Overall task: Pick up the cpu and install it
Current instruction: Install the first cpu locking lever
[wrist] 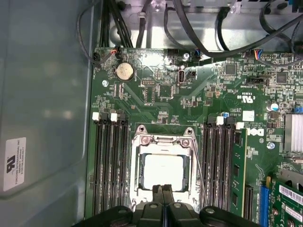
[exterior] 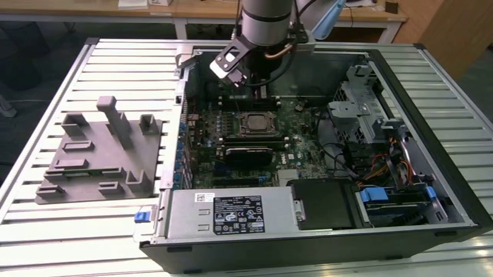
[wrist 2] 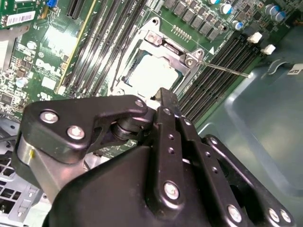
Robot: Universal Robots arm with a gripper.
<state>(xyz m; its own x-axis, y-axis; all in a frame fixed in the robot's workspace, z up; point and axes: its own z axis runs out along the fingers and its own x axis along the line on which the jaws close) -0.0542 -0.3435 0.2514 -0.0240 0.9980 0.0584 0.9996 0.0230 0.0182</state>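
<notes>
1. Exterior view's left: grey tray [exterior: 96, 156] sits on the slatted counter [exterior: 46, 231], just beside the computer case [exterior: 308, 254] and well apart from the work. Plenty of open room out there.
2. Case's near-tray wall [exterior: 183, 115]: a tall edge btwn tray and board. Any sideways travel has to clear it.
3. Centre: the cpu [wrist: 163, 171] lies flat in the socket frame [wrist: 161, 139], seated by the look of it, with memory slots [wrist: 110, 165] close on both sides.
4. Gripper [wrist: 163, 191] in the first wrist view: clenched, fingers pressed together, nothing btwn them. The tips sit over one edge of the cpu. Touching or just above, can't tell.
5. Risk, my read: tips that close could nudge the chip if the arm [exterior: 266, 17] drifts sideways, and a skewed chip means bent contacts underneath.
6. Risk no. 2: the thin wire lever [wrist 2: 222, 69] runs just beside the frame. A finger catching it could spring it or snag.
7. Room here is tight. Straight up is free, but sideways is hemmed in by slots and frame.
8. Exterior view's right: drive cage [exterior: 362, 104] and loose cables [exterior: 370, 167] crowd that side. They're near the arm's path, so a wide swing could hook a cable.
</notes>
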